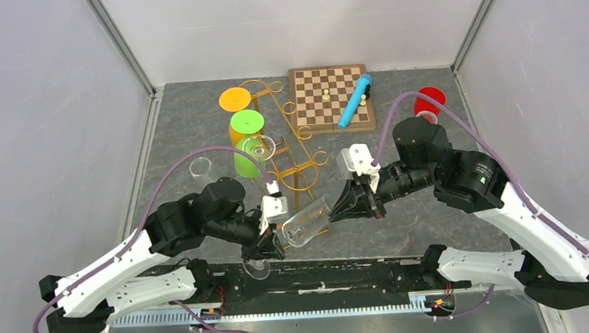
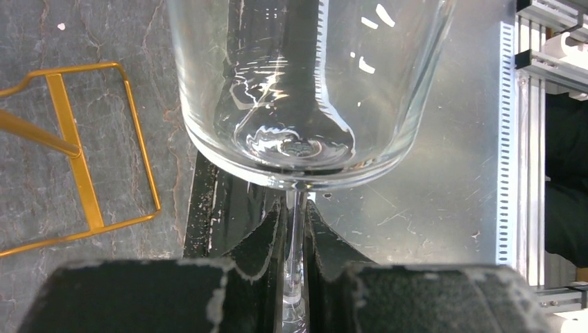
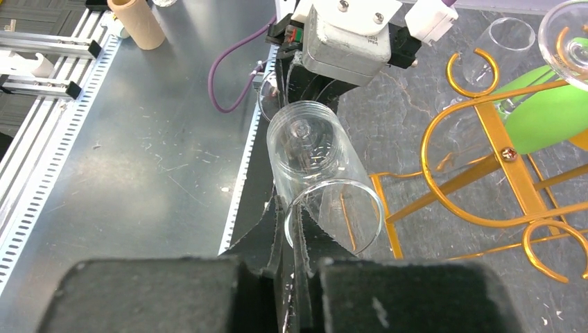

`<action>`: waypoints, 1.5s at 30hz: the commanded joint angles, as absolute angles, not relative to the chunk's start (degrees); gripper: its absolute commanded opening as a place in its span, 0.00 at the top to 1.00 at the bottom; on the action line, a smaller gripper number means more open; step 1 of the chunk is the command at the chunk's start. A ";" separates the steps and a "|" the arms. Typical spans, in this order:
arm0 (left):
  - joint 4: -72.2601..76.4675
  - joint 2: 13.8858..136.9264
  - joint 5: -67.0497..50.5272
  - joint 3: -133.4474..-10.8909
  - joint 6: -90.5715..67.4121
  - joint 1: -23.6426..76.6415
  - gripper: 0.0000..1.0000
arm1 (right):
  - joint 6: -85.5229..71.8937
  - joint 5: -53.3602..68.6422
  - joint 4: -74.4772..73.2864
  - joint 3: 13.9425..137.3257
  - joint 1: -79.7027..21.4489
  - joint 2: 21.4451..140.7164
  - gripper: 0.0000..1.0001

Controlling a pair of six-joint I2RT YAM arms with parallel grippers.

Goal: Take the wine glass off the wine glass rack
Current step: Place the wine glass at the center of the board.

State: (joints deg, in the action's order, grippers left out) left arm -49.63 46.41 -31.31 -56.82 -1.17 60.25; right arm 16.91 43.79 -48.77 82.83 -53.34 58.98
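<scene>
Left gripper (image 2: 295, 232) pinching the stem of the wine glass (image 1: 306, 221); right gripper (image 3: 295, 229) pressed together on its rim. Held at a steep slant between both, off the wine glass rack (image 1: 290, 147), near its base. Might snap at the stem if pulled two ways.

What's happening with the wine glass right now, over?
Left hand shut on wine glass stem. Right hand shut on its rim. Glass slanted, off the rack. Nothing blocking it.

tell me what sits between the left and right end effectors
The clear wine glass, tipped at a slant: left end effector grips its stem, right end effector pinches its rim. Top view shows it.
</scene>
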 commanded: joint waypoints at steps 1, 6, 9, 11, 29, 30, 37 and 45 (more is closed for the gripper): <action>-44.20 45.99 -28.83 -57.59 -0.13 60.20 0.97 | 16.00 45.71 -46.03 82.29 -53.53 59.37 1.00; -42.59 45.65 -25.36 -56.49 -0.78 60.16 0.80 | 15.41 44.88 -45.18 80.70 -53.53 59.24 1.00; -42.54 46.29 -24.12 -56.44 -0.82 60.20 0.60 | 15.20 43.94 -45.24 80.58 -53.53 59.30 1.00; -42.43 46.43 -23.54 -56.51 -0.93 60.20 0.50 | 15.18 43.37 -45.76 80.89 -53.53 59.24 1.00; -40.41 41.32 -12.73 -54.67 -2.99 60.19 0.24 | 4.23 10.24 -56.59 81.19 -53.58 57.39 1.00; -40.34 40.95 -12.69 -54.60 -3.07 60.16 0.24 | 3.68 7.93 -57.04 81.29 -53.45 57.48 1.00; -39.20 37.98 -11.65 -52.75 -4.17 60.16 0.25 | 3.08 -1.17 -57.49 81.63 -46.75 59.18 1.00; -38.89 35.83 -8.71 -51.81 -6.02 60.20 0.26 | 3.93 -0.15 -51.68 80.93 -32.37 62.60 1.00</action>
